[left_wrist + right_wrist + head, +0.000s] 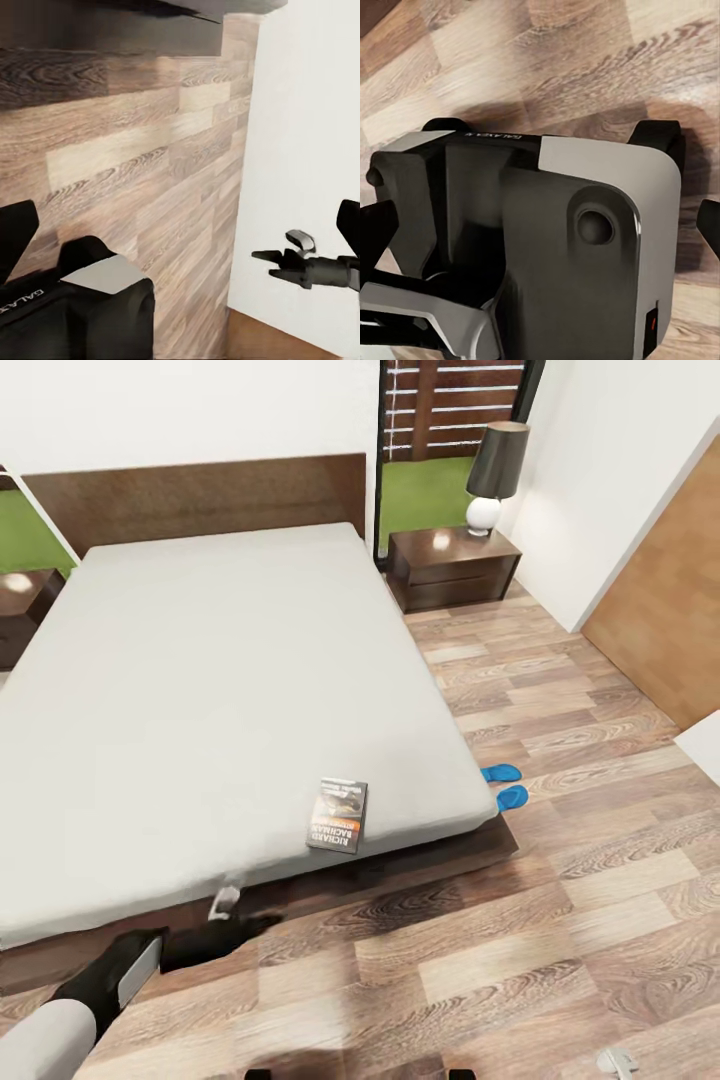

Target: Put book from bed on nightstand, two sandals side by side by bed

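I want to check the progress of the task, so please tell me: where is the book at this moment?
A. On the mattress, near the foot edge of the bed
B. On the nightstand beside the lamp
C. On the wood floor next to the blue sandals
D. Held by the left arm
A: in the head view the book lies flat on the grey mattress of the bed, close to its near edge.

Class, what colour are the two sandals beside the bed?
Bright blue sandals, clearest in the head view.
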